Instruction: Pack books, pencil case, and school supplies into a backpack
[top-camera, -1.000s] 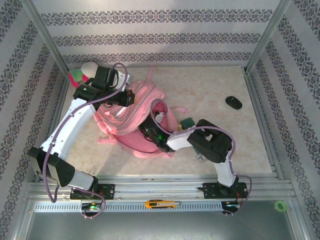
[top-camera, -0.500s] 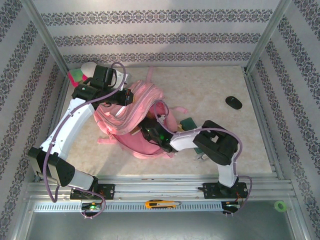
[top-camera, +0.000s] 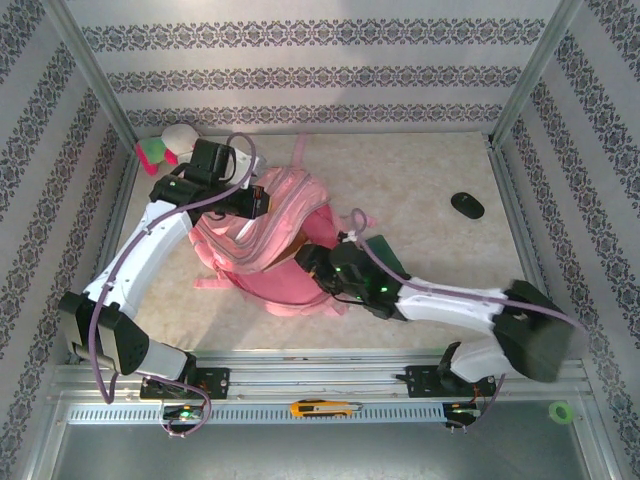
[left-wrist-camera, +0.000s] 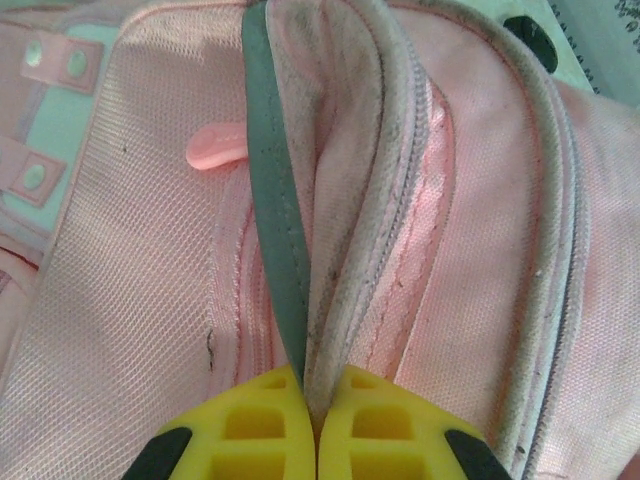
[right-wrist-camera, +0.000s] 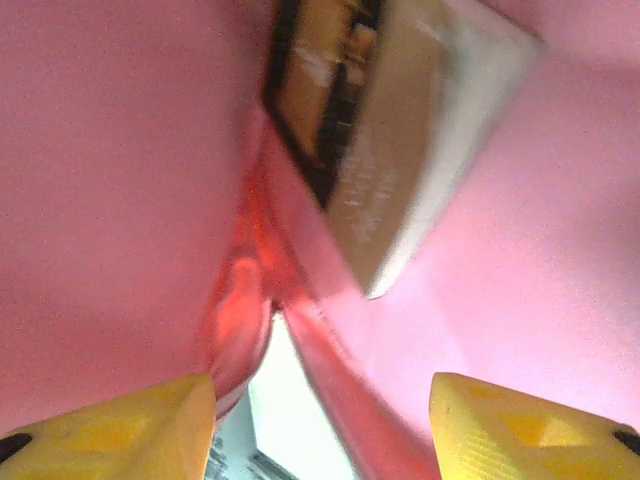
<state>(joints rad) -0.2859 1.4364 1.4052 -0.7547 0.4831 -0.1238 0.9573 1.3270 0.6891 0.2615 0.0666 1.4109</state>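
Observation:
The pink backpack (top-camera: 270, 262) lies at the table's left middle, its mouth facing right. My left gripper (top-camera: 256, 200) is shut on the backpack's zip rim (left-wrist-camera: 340, 250), holding the mouth up. My right gripper (top-camera: 308, 258) sits at the mouth, and its yellow fingers (right-wrist-camera: 150, 420) stand apart with nothing between them. Beyond them the brown book (right-wrist-camera: 370, 140) with its orange-gold picture rests inside the backpack's pink lining (right-wrist-camera: 120, 160), free of the jaws. The dark green pencil case (top-camera: 386, 247) lies on the table beside the right forearm, partly covered by its cable.
A black oval object (top-camera: 467, 205) lies at the right rear of the table. A plush toy (top-camera: 163, 146) sits in the back left corner. A box cutter (top-camera: 324, 408) and a green tape roll (top-camera: 561, 410) rest on the front rail. Metal posts frame the table.
My right gripper has opened and let go of the book inside the backpack. Its elbow has swung out low to the right. The left gripper still holds the rim.

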